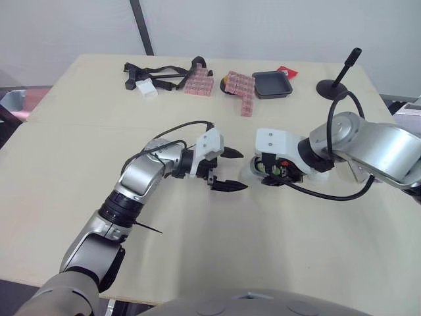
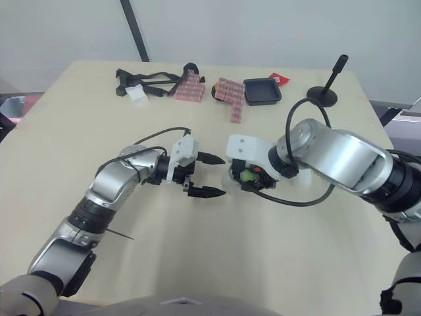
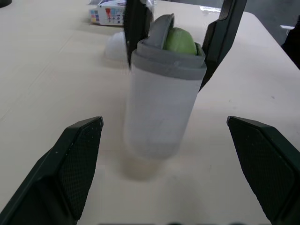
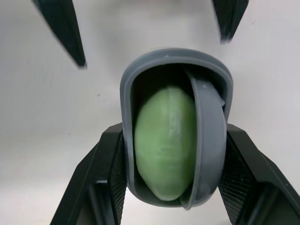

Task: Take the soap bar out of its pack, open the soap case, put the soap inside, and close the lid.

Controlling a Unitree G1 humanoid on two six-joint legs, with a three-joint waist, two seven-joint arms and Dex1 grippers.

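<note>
Green soap (image 4: 164, 150) fills the view from my right wrist, sitting inside the soap case (image 3: 159, 108), whose grey-rimmed mouth is open and faces that wrist. A grey flap (image 4: 208, 140) stands tilted in the opening, pressed against one side of the soap. My right gripper (image 4: 173, 129) is clamped on the case, one black finger on each side of the grey rim. The frosted body of the case reaches down toward the table (image 1: 197, 250), though I cannot tell whether its closed end touches the surface. My left gripper (image 1: 243, 170) faces the case from just beside it, its two fingers spread wide and holding nothing, apart from the case on both sides. Beyond the case a pale rounded piece (image 3: 115, 44) and a small printed box (image 3: 107, 11) lie on the table. Well apart, along the far edge, are black straps (image 1: 158, 72), two clusters of pink packs (image 1: 242, 89), a black tray (image 1: 272, 84) and a black stand (image 1: 335, 85) with a round base.
</note>
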